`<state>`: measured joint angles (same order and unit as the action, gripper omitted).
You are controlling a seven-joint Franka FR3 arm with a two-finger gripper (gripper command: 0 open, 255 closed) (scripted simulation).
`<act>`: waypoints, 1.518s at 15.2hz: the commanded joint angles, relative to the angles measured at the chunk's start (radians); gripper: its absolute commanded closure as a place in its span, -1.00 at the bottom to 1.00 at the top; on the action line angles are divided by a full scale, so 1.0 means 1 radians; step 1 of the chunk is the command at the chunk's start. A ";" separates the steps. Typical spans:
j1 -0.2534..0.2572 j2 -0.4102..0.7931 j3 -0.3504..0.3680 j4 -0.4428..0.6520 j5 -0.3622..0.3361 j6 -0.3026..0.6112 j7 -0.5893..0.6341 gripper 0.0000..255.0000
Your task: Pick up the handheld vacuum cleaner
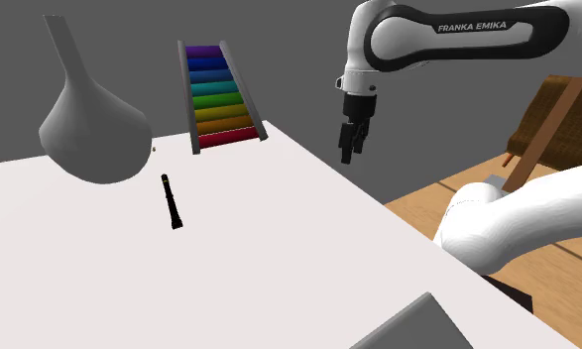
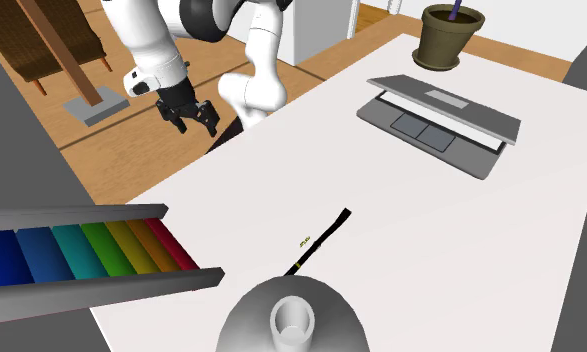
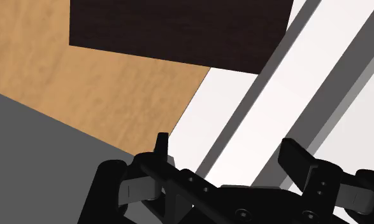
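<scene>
My gripper hangs with its fingers standing apart and nothing between them, well off to the shoulder view's right of the rainbow xylophone, just past the edge of the white table. The wrist view looks down on that edge and the wood floor. I judge this a waiting pose, jaws ready before any reach. Out on the table, a thin black stick lies flat before the xylophone, toward the camera. The xylophone itself rests at the far edge, bars facing up. A vase, drawn plain grey, sits near the xylophone on the shoulder view's left, wide body down and narrow neck up. I judge the black stick's thin body the likelier place to clamp, since the vase looks too broad for my jaws. Well apart from the xylophone, across the table, sit an open laptop and a plant pot. My arm reads "FRANKA EMIKA"; a yellow mark on the stick is too small to read.
</scene>
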<state>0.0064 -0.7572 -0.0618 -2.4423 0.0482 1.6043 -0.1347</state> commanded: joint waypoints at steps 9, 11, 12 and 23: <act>0.040 0.100 0.190 0.106 0.124 0.023 0.288 -1.00; 0.044 0.141 0.236 0.147 0.146 0.031 0.359 -1.00; 0.046 0.163 0.258 0.170 0.155 0.035 0.395 -1.00; 0.044 0.487 0.487 0.508 0.146 0.063 0.801 -1.00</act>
<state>0.0539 -0.3103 0.4076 -1.9752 0.2057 1.6668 0.6282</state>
